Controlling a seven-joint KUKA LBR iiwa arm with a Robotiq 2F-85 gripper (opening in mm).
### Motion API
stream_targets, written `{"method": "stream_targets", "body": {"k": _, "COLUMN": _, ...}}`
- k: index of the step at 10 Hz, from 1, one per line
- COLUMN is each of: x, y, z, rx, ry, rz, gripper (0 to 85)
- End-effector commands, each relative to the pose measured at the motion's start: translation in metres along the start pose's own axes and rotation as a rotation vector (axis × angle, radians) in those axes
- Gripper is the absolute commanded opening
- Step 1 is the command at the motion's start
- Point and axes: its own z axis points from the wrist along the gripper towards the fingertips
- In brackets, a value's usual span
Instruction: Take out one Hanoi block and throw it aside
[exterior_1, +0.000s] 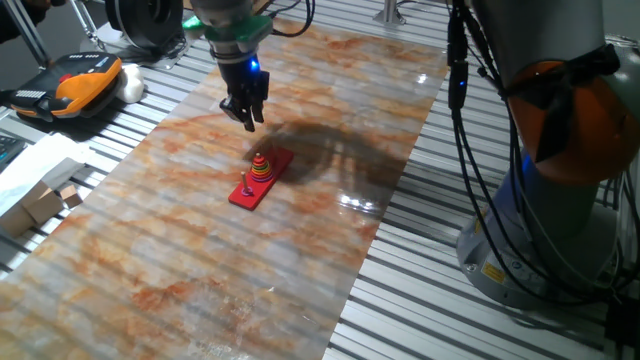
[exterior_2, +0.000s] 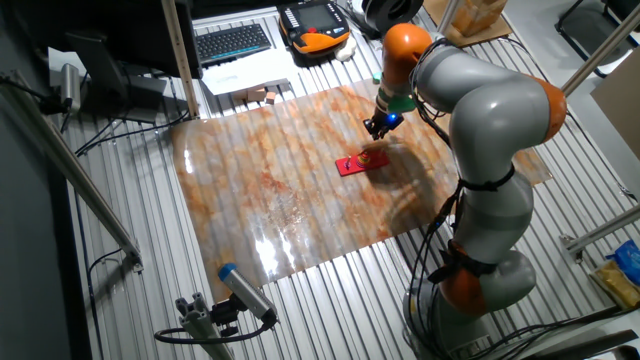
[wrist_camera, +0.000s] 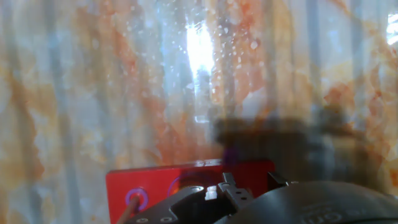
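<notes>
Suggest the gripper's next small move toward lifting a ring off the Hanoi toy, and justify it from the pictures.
Probably lower the gripper forward toward the ring stack: it hangs above and behind the red base, touching nothing. Its fingers are slightly open.

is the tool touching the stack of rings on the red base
Apart. One fixed view shows the tool hanging above the ring stack, marble visible between them.
</notes>
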Motion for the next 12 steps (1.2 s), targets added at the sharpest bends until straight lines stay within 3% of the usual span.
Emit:
{"method": "stream_targets", "body": {"k": 1, "x": -0.001, "y": -0.001, "z": 0.000, "rx": -0.002, "ry": -0.002, "rz": 0.001, "gripper": 51.0}}
{"method": "stream_targets", "body": {"k": 3, "x": -0.002, "y": 0.002, "z": -0.002, "rx": -0.010, "ry": 0.002, "rz": 0.007, "gripper": 51.0}}
{"method": "stream_targets", "body": {"k": 4, "x": -0.001, "y": 0.004, "z": -0.003, "rx": -0.020, "ry": 0.009, "rz": 0.009, "gripper": 34.0}}
{"method": "stream_targets", "body": {"k": 6, "x": 0.004, "y": 0.011, "z": -0.008, "rx": -0.031, "ry": 0.025, "rz": -0.001, "gripper": 34.0}}
{"method": "stream_targets", "body": {"k": 7, "x": 0.008, "y": 0.014, "z": -0.013, "rx": -0.036, "ry": 0.034, "rz": -0.006, "gripper": 17.0}}
{"method": "stream_targets", "body": {"k": 8, "x": 0.012, "y": 0.016, "z": -0.019, "rx": -0.038, "ry": 0.040, "rz": -0.020, "gripper": 17.0}}
{"method": "stream_targets", "body": {"k": 10, "x": 0.032, "y": 0.017, "z": -0.033, "rx": -0.047, "ry": -0.001, "rz": -0.031, "gripper": 17.0}}
{"method": "stream_targets", "body": {"k": 12, "x": 0.058, "y": 0.023, "z": -0.047, "rx": -0.047, "ry": 0.011, "rz": -0.030, "gripper": 17.0}}
